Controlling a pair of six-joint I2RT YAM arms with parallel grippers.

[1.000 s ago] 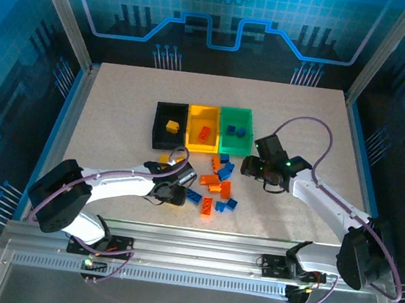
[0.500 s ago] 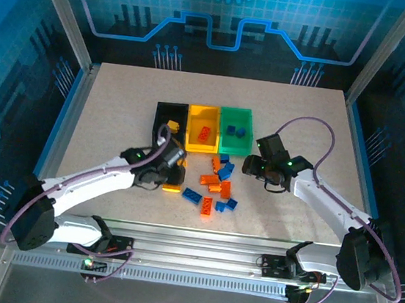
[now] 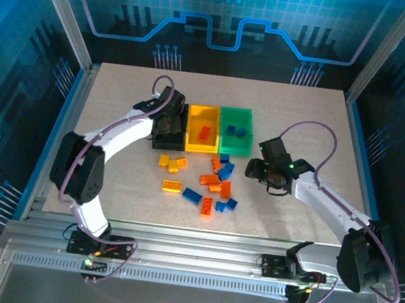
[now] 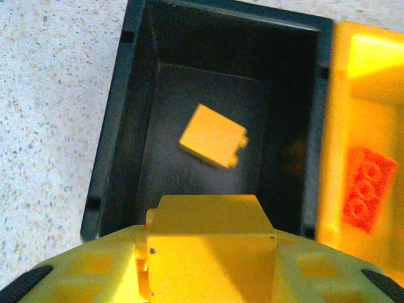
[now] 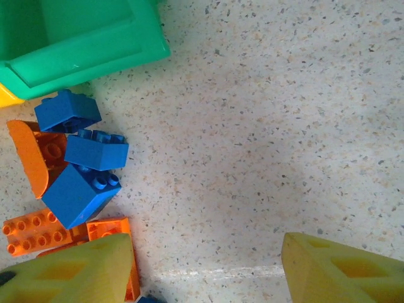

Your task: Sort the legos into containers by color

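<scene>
While my L claw (image 4: pixel 209 273) pinches a yellow brick (image 4: pixel 211 221) above near wall of black bin (image 4: pixel 110 158), R claw (image 5: pixel 205 271) hangs spread by blue bricks (image 5: pixel 82 170). Risk: brick sits close to that rim, so release cld clip it & drop onto surface (image 5: pixel 265 126).

Middle bin (image 3: pixel 200 148), lone brick (image 3: pixel 205 132) in it. Hard on its left, the left bin (image 4: pixel 117 126): floor brick (image 4: pixel 213 136) inside, clamped brick (image 4: pixel 211 240) above. On its right, the right bin (image 3: pixel 237 112), two bricks (image 3: pixel 236 132) in. Loose bricks (image 3: pixel 210 180) just in front.
</scene>
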